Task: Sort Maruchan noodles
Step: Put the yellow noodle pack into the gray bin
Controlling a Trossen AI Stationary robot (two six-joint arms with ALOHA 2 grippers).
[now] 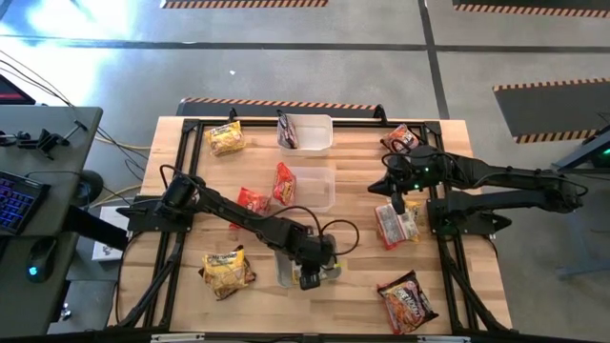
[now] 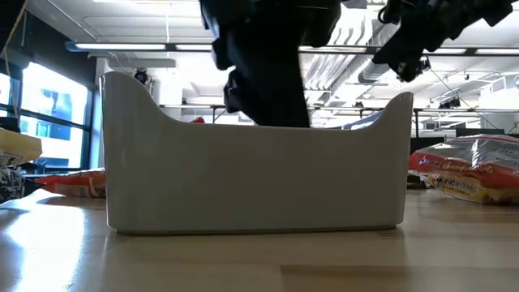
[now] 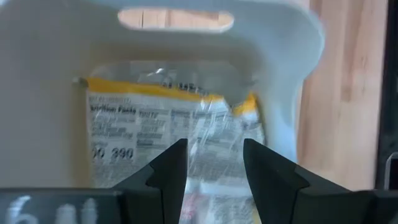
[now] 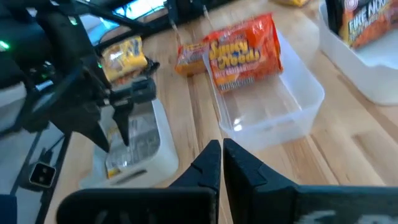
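While the left pincer (image 1: 310,276) hangs over the white tub (image 1: 286,270) at six o'clock on the worktop (image 1: 353,305), its fingers (image 3: 168,168) stand apart with nothing between them, and a yellow packet (image 3: 174,137) lies flat inside that tub just beneath them. The right pincer (image 1: 398,203) hovers at about three o'clock with its fingers (image 4: 208,165) pressed together and empty, above a red-and-white packet (image 1: 393,225) that lies on the wood.

Other Maruchan noodles are spread around: a yellow packet (image 1: 227,138) at eleven o'clock, another yellow one (image 1: 228,272) at seven o'clock, a red packet (image 1: 252,200) just left of centre, and a red one (image 1: 283,183) leaning on the rim of the middle tub (image 1: 315,191). A dark packet (image 1: 288,131) stands in the tub at twelve o'clock (image 1: 313,133). One more packet (image 1: 403,138) lies at two o'clock and an orange-red one (image 1: 407,300) at five o'clock.
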